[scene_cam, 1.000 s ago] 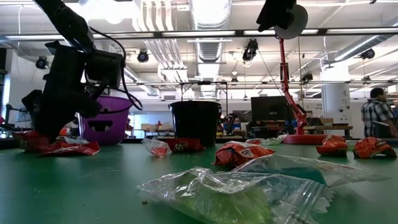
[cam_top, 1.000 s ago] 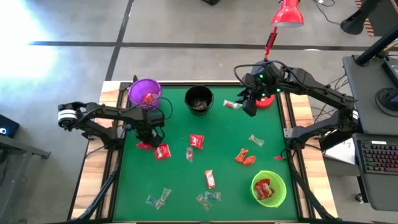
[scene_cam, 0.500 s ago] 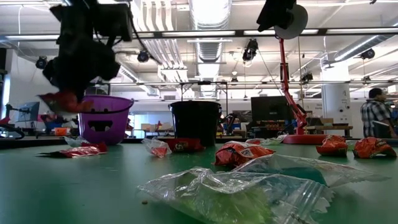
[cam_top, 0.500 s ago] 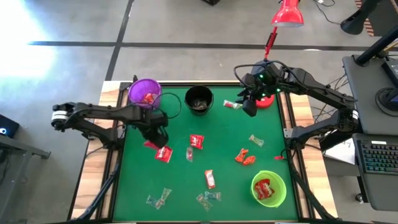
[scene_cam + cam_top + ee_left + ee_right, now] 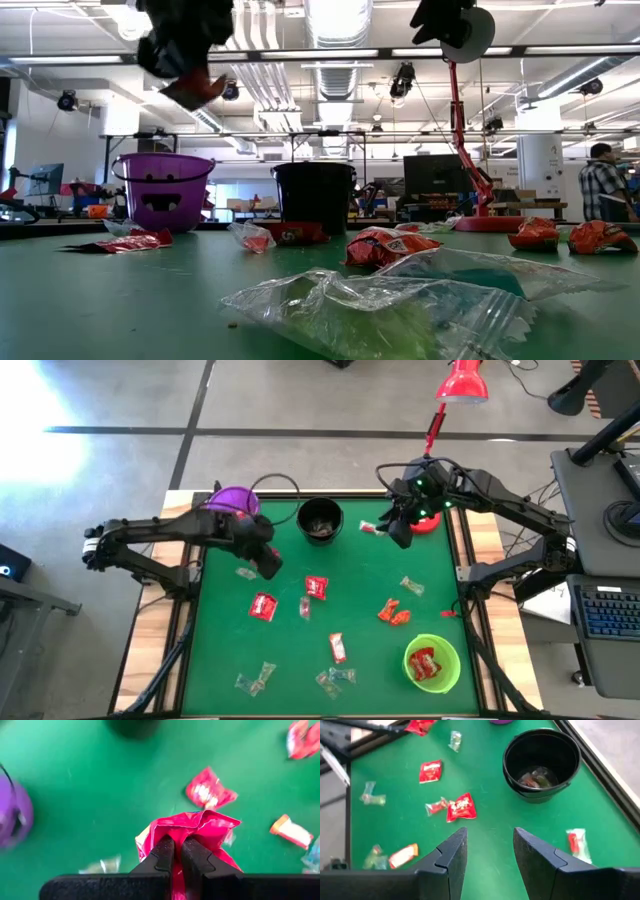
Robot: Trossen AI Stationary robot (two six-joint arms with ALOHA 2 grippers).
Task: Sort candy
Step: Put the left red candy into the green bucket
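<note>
My left gripper [image 5: 266, 561] hangs high over the table's far left, near the purple bowl [image 5: 232, 504], shut on a red candy packet [image 5: 205, 827]. In the low view that packet [image 5: 197, 90] sits well above the purple bowl [image 5: 161, 190]. My right gripper [image 5: 398, 532] hovers open over the far right, empty, with the black bowl [image 5: 541, 762] ahead of it. Several red and clear candies [image 5: 316, 588] lie flat on the green mat. A green bowl [image 5: 432, 663] at the near right holds a red candy. My left gripper pinches the red packet between its two fingers [image 5: 164, 854], at a crumpled edge of the wrapper [image 5: 176, 829]. The fingers slant steeply down from above. The packet is lifted clear of the mat and bunches up beyond the fingertips.
The black bowl [image 5: 320, 520] stands at the far middle with clear-wrapped candy inside. A red lamp's base [image 5: 431, 520] sits at the far right corner, beside my right gripper. Black rails edge the mat. A person [image 5: 604, 190] stands far off in the room.
My left gripper has risen from the mat with the red packet, which now hangs clear above the purple bowl's rim height. It has also drifted toward the table's far and right side and tipped. A second red packet and a clear candy stay on the mat where it was.
</note>
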